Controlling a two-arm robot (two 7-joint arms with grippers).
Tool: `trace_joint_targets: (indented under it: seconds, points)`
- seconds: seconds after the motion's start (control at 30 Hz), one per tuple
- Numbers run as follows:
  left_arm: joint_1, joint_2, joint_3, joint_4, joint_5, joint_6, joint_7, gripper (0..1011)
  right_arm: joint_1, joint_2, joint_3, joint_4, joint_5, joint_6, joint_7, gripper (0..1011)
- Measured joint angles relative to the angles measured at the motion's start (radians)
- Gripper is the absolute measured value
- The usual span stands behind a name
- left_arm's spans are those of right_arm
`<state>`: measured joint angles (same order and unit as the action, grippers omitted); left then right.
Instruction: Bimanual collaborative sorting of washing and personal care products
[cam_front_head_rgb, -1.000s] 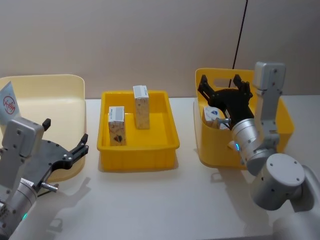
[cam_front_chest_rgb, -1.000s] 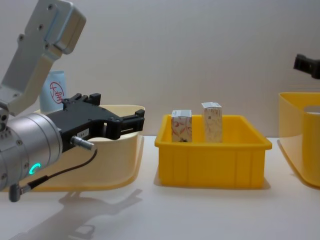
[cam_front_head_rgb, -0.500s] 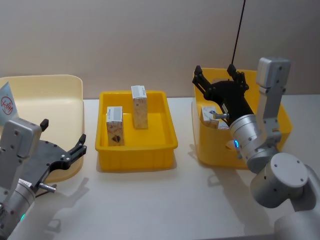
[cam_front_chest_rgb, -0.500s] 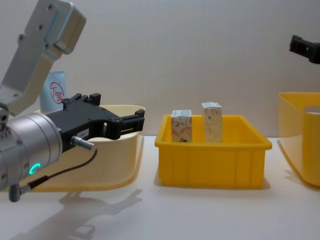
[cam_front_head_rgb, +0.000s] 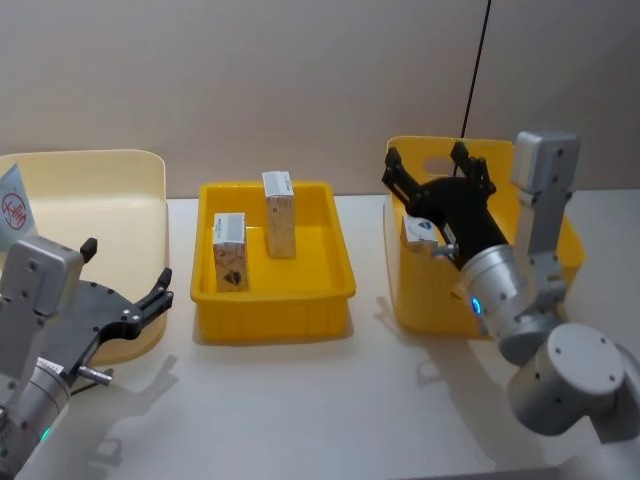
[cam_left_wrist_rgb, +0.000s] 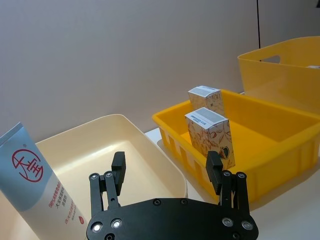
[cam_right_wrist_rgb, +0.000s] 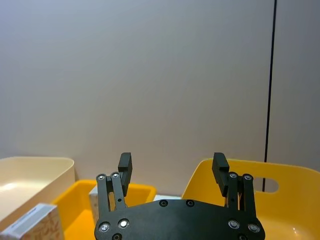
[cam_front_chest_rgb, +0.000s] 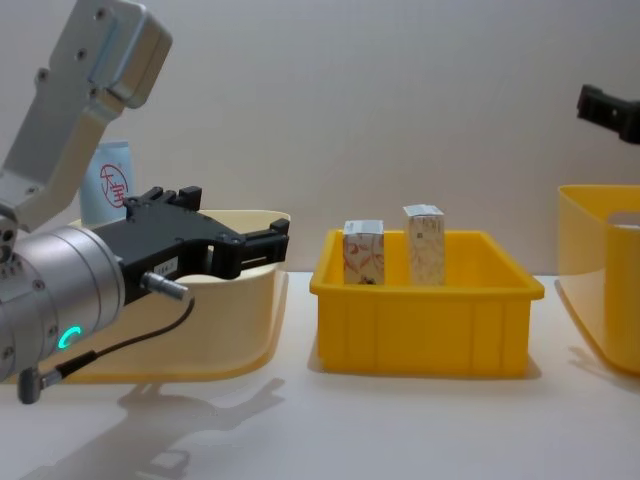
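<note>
Two small white cartons with reddish marbling stand upright in the shallow yellow tray, also seen in the chest view. A pale-blue tube with a red circled character leans in the cream bin. My left gripper hovers open and empty at that bin's near right corner. My right gripper hangs open and empty over the left side of the deep yellow bin. A white box with blue print lies inside it.
The three bins stand in a row along the back of the white table, close to the wall. A black cable hangs down behind the deep bin. Bare tabletop stretches in front of the bins.
My right gripper has risen slightly over the deep yellow bin and drifted a little to the left, staying open. The left arm and the cartons have not moved.
</note>
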<state>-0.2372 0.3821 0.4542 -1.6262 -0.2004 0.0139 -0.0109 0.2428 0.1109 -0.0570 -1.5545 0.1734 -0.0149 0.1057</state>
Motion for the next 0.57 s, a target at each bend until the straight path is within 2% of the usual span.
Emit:
trace_joint_targets:
  seconds: [0.57]
  points:
    - [0.000,0.000,0.000,0.000,0.000,0.000,0.000,1003,-0.156,0.138,-0.103,-0.130,0.069,0.031,-0.024,1001]
